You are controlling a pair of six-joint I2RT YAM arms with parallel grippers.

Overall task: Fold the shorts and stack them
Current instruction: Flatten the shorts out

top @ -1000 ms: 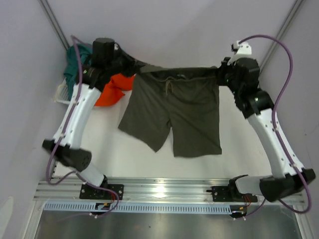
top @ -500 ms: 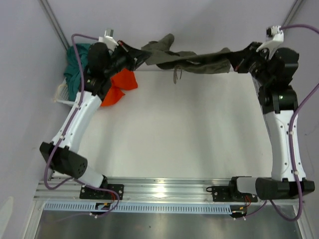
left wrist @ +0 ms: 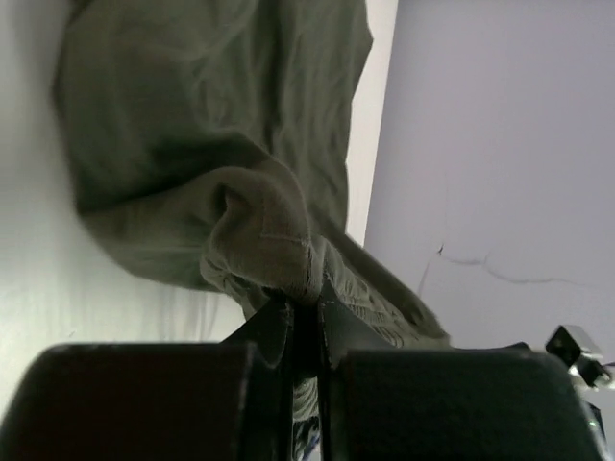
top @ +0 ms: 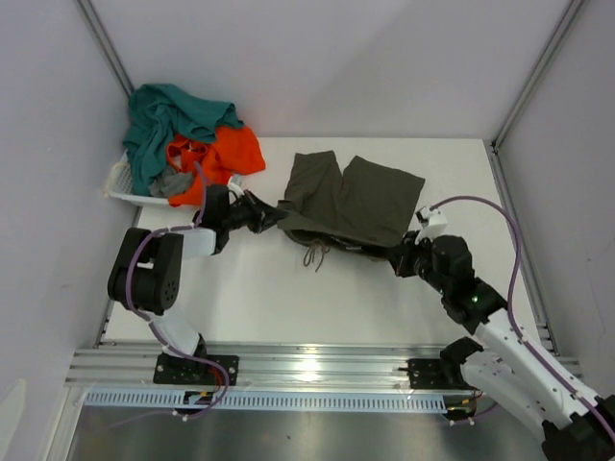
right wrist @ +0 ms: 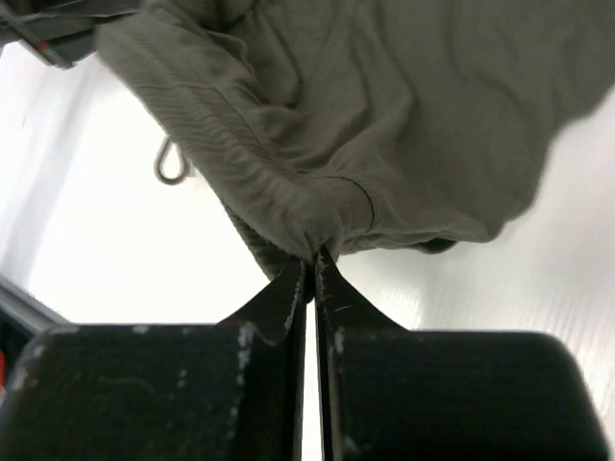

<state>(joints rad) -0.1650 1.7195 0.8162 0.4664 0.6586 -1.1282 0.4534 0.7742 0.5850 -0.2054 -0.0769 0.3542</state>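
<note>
The left pincer (left wrist: 306, 303) is clamped on a bunched corner of the olive shorts (top: 351, 197). In its wrist view the 2 fingers are pressed together with a fold of the waistband (top: 336, 235) pinched between them. The right pincer (right wrist: 313, 264) grips the opposite waist corner in the same way, its fingers closed tight on a gathered ridge of the elastic hem.

Seen from above, the legs of the olive shorts lie spread on the white desk (top: 288, 298), in its far half and a little right of centre. The waistband is held up along the near side between the 2 pincers. The left pincer is at its left end and the right pincer at its right end, slightly nearer the arm bases. The 2 legs point away toward the far wall, side by side. The drawstring (top: 315, 254) hangs from the middle of the waistband over the desk, between the pincers and touching neither.

At the far left corner a white basket (top: 120, 182) holds a heap of teal shorts (top: 163, 120), orange shorts (top: 226, 149) and grey shorts (top: 173, 182). It is only a little apart from the olive pair, and the left arm lies low just beside it.
</note>
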